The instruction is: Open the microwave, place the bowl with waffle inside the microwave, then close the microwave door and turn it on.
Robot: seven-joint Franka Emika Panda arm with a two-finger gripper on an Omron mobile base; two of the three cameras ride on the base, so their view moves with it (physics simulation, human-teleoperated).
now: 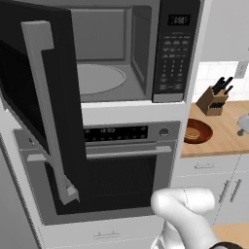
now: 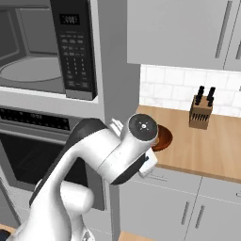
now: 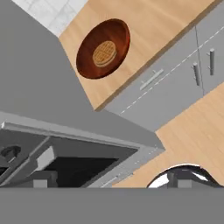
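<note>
Bending low beside the oven (image 1: 121, 180), the arm's wrist half-covers the bowl with waffle (image 3: 103, 49); tool spread wide, its tips barely discernible.

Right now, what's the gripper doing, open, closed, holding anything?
Gripper: open and empty. The bowl with the waffle sits on the counter, apart from the fingers.
</note>
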